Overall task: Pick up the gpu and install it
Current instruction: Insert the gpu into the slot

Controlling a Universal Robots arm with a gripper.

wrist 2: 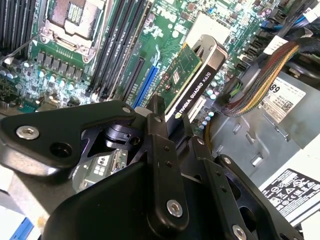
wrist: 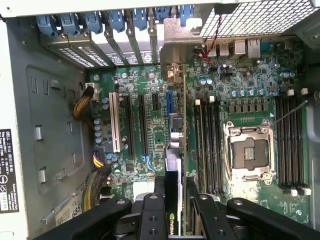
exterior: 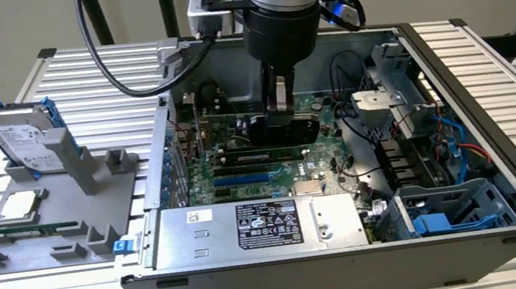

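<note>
- Right up against the lens in both wrist views, the black gripper (wrist 2: 172, 135), its fingers (wrist 2: 159, 150) pinched tight on the card, one on each face, no slack showing.
- Just past them, the graphics card (wrist 2: 192, 75) itself: black cooler edge up, green board beside it, held on edge and aimed down at the motherboard (wrist 2: 165, 20).
- In the first wrist view the card (wrist: 172, 165) runs edge-on in line with the blue slot (wrist: 168, 102), its silver bracket (wrist: 176, 42) up at the rear slot covers (wrist: 120, 30).
- Pulling back to the exterior view, the arm (exterior: 276, 9) reaches straight down into the open computer case (exterior: 468, 89), the gripper (exterior: 278, 101) low over the board; beside the case, the grey parts tray (exterior: 54, 243) carries a hard drive (exterior: 26, 140) in a blue frame.
- My worry: if the card's edge sits a touch off the slot, pressing down could bend it or scrape the board; the bracket catching on the rear frame would tilt it.
- A second risk: the cables (wrist 2: 260, 80) bunched just beside the cooler could snag it.
- Hard to call: whether the card's contact edge is already in the slot or only above it; the gripper body covers that line, and the card's far face is out of sight.
</note>
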